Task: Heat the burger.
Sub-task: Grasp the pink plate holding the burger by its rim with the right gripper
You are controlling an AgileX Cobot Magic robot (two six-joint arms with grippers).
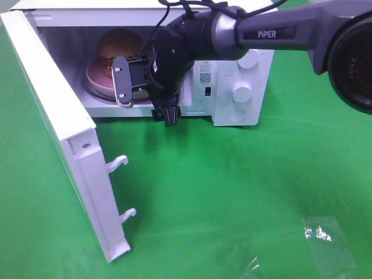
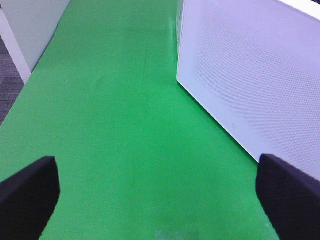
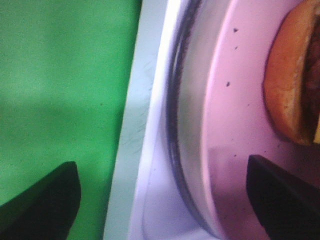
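The burger (image 1: 119,45), with a golden-brown bun, sits on a pink plate (image 1: 95,74) inside the open white microwave (image 1: 256,75). My right gripper (image 1: 145,99) hangs open at the front of the oven's opening, just outside the plate, with nothing between its fingers. Its wrist view looks down on the oven's front sill, with the plate (image 3: 240,125) and the burger's edge (image 3: 292,80) beyond the open right gripper (image 3: 162,202). My left gripper (image 2: 160,200) stands open and empty over the green cloth, beside the outer face of the oven door (image 2: 250,75).
The microwave door (image 1: 64,133) swings wide open toward the front left, its latch hooks (image 1: 119,163) sticking out. A glass turntable (image 3: 182,125) lies under the plate. Two knobs (image 1: 241,90) are on the panel. Clear plastic wrap (image 1: 325,241) lies at front right.
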